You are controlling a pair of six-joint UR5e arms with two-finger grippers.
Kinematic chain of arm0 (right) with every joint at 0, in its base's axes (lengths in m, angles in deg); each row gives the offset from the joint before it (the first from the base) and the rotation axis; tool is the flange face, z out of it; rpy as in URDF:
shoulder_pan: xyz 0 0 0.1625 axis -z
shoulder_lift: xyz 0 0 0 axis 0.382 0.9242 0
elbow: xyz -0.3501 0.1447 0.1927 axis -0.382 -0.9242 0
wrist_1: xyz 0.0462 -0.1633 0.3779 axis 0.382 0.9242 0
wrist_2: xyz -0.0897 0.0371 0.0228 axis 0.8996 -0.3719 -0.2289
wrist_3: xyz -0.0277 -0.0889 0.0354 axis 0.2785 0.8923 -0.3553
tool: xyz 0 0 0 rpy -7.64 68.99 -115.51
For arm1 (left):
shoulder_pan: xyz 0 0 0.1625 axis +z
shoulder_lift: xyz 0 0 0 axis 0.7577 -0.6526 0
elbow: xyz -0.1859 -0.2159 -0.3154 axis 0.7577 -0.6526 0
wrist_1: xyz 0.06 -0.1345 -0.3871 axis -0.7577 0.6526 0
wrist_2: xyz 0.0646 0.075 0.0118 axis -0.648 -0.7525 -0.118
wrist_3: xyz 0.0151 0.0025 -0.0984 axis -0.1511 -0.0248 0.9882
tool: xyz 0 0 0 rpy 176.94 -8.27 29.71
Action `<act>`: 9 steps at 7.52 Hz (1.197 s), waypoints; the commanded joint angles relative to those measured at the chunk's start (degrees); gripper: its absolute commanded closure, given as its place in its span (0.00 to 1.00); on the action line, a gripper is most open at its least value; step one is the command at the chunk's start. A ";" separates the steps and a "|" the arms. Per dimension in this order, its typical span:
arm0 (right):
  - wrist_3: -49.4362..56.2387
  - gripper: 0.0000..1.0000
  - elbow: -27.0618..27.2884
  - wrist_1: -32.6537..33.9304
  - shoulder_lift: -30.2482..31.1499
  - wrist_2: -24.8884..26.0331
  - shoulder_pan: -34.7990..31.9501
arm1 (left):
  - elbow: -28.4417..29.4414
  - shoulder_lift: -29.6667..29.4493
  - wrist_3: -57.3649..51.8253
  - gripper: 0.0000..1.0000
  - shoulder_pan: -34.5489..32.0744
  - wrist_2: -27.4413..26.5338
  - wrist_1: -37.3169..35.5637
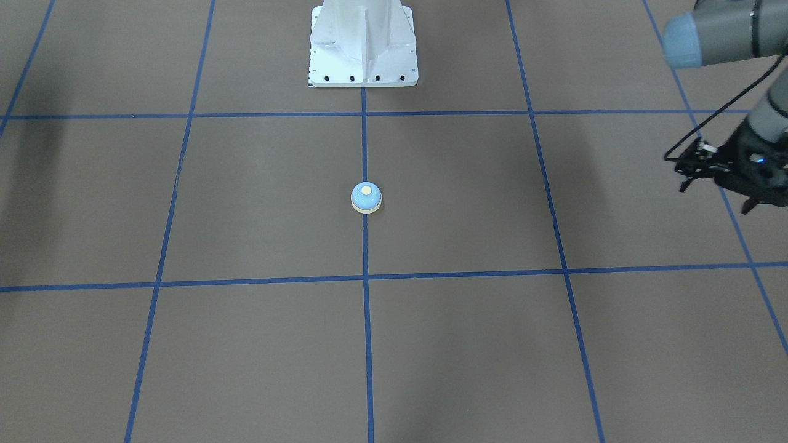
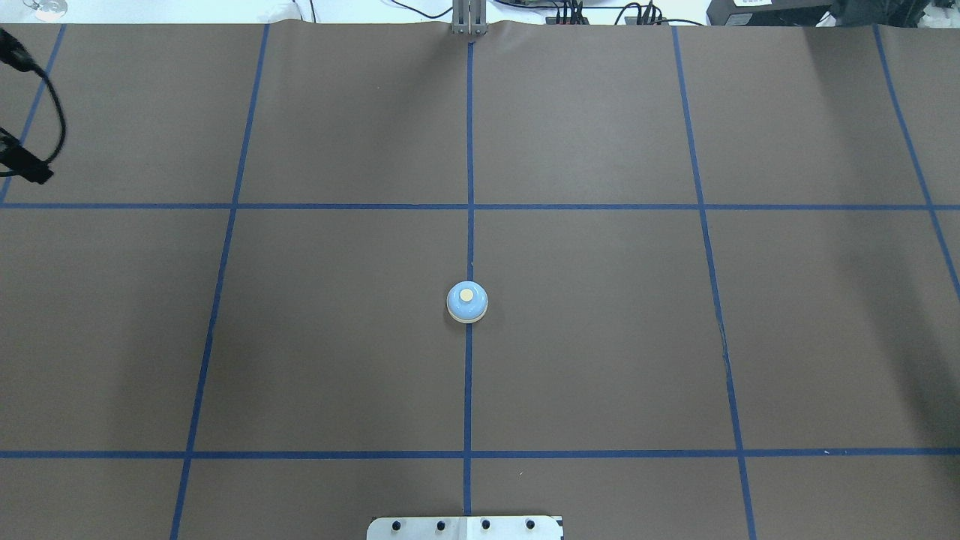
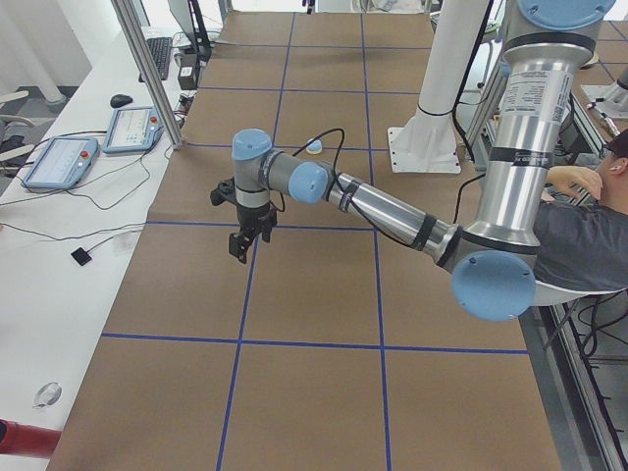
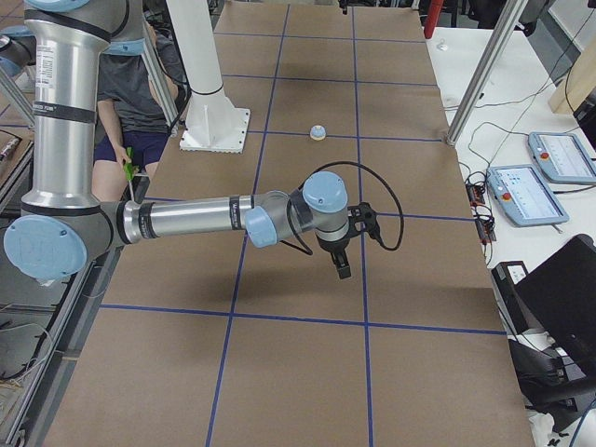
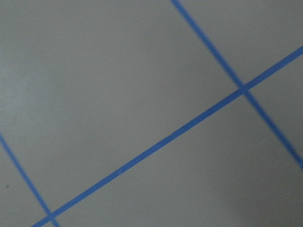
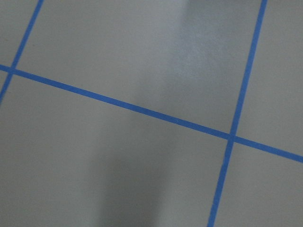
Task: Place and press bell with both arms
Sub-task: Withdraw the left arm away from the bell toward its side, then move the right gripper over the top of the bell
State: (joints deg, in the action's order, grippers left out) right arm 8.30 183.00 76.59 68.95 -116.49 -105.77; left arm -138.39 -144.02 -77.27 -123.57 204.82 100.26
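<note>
The light-blue bell [image 1: 366, 198] with its cream button stands upright on the centre blue tape line of the brown table, alone and untouched. It also shows in the overhead view [image 2: 467, 302] and small in the side views [image 3: 314, 147] [image 4: 318, 133]. My left gripper [image 1: 714, 195] hangs above the table far out on my left [image 3: 241, 247], well away from the bell; its jaws stand wide open. My right gripper [image 4: 342, 268] hovers far out on my right and shows only in the side view, so I cannot tell its state. Both wrist views show only table and tape.
The white pedestal base [image 1: 363, 43] stands behind the bell on the centre line. Blue tape lines [image 2: 469, 206] grid the table. A person is beside the robot. Teach pendants [image 3: 59, 162] [image 4: 521, 194] lie on side benches.
</note>
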 commanded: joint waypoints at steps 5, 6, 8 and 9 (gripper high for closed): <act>-12.47 0.00 3.77 0.52 -10.72 -2.39 10.68 | 10.14 13.05 -6.29 0.00 -25.33 13.38 6.67; -18.96 0.00 3.68 0.70 -14.23 0.93 15.85 | 8.75 14.97 -6.21 0.00 -25.72 13.57 6.69; -25.25 0.00 3.68 10.64 -24.23 7.18 22.56 | 8.13 15.08 -6.20 0.00 -25.54 13.49 6.60; -28.05 0.00 3.68 18.20 -30.81 10.69 26.76 | 6.47 15.16 -5.68 0.00 -25.46 13.40 6.52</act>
State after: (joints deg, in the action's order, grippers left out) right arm -15.93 186.67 85.71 46.35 -110.23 -84.07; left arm -130.44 -129.06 -83.34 -149.00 218.21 106.78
